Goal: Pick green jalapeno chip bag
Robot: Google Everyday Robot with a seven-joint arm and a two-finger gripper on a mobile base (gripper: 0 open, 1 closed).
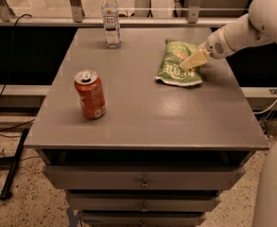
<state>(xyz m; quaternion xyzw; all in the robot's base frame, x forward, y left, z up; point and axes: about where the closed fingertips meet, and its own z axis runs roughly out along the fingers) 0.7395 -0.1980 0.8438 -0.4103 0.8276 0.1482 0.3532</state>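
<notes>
The green jalapeno chip bag (174, 66) lies bunched up on the right rear part of the grey table (147, 108), white lettering facing up. My gripper (187, 63) comes in from the right on a white arm and sits low over the bag's right side, its pale fingers pointing left and down onto the bag.
An orange soda can (90, 94) stands upright on the left front of the table. A clear water bottle (111, 19) stands at the back edge. Drawers (142, 178) sit below the tabletop. A rail runs behind the table.
</notes>
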